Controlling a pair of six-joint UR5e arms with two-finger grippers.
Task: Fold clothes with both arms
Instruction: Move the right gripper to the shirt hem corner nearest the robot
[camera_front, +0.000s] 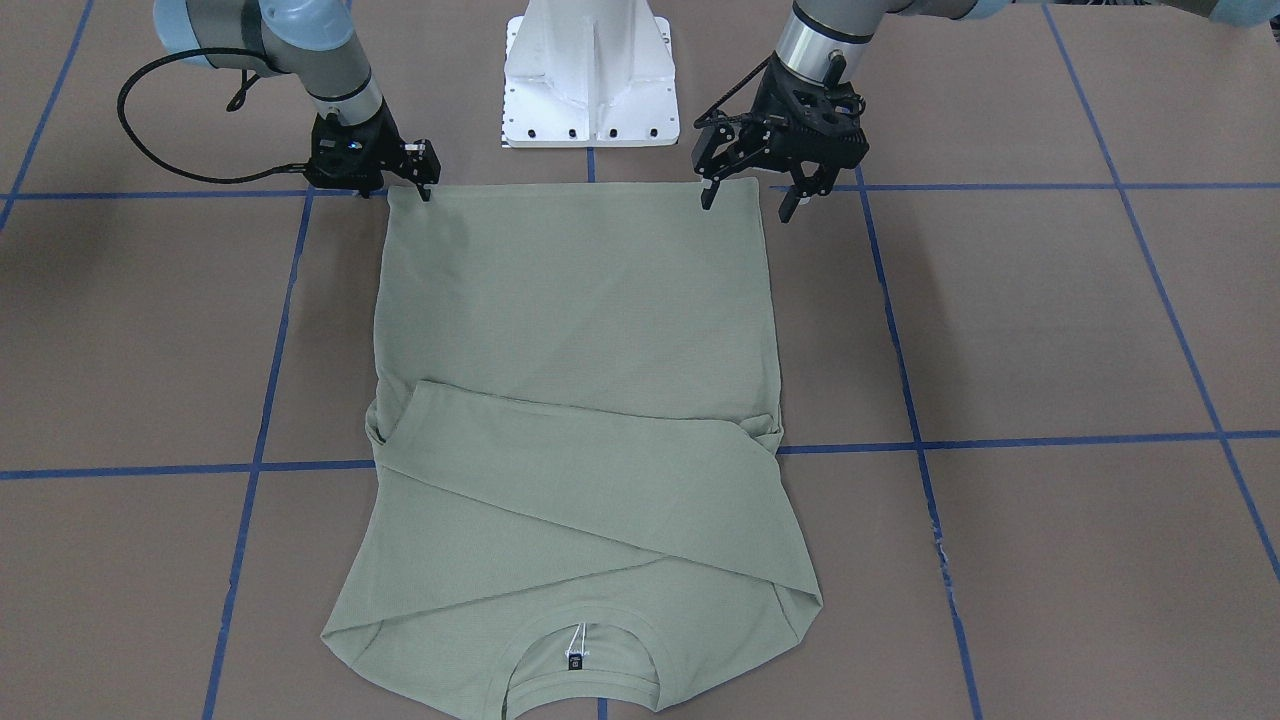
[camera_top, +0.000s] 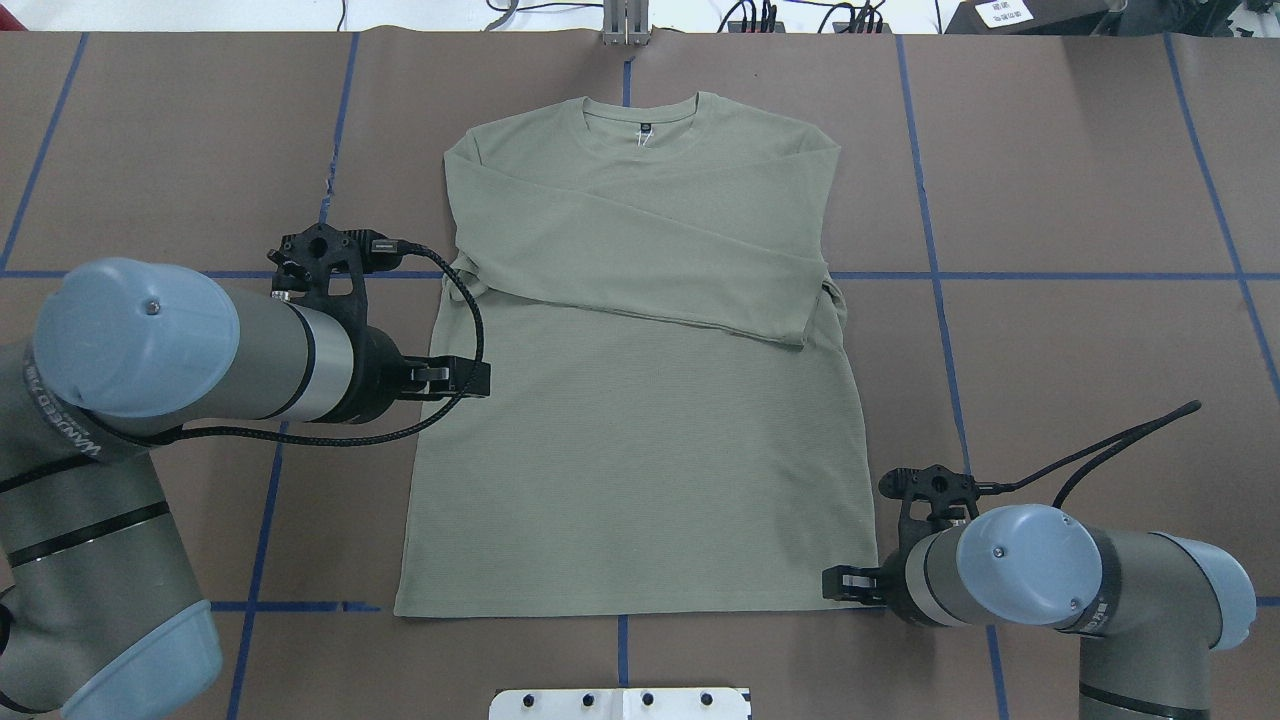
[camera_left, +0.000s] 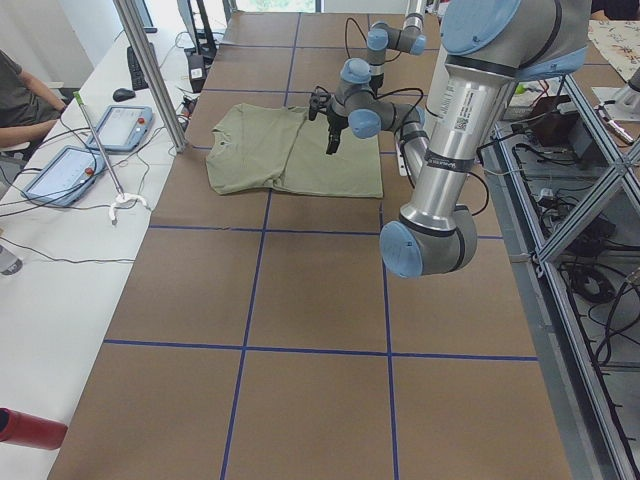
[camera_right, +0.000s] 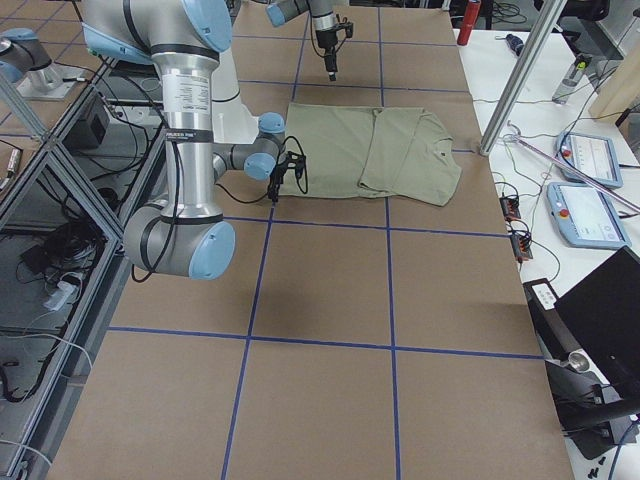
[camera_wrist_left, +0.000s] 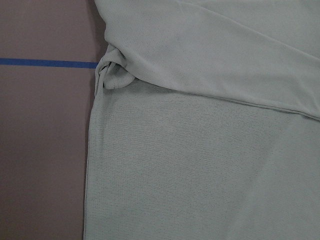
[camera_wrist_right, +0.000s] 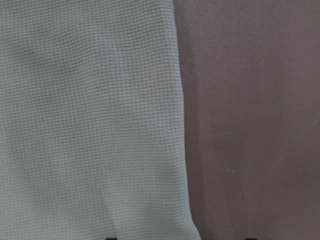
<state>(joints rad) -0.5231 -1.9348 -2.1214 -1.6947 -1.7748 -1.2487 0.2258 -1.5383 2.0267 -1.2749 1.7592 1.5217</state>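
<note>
The sage-green shirt lies flat on the brown table, neck away from the robot, both sleeves folded across the chest. My left gripper is open and empty. It hangs well above the shirt's left side edge, and its wrist view shows the edge and a bunched sleeve fold from a height. My right gripper is open and low at the hem's right corner. Its wrist view shows the shirt's edge close up, with both fingertips just at the bottom border.
The white pedestal base stands just behind the hem. Blue tape lines cross the table. A side bench holds tablets and cables, with a person seated there. A metal post stands by the shirt's neck end.
</note>
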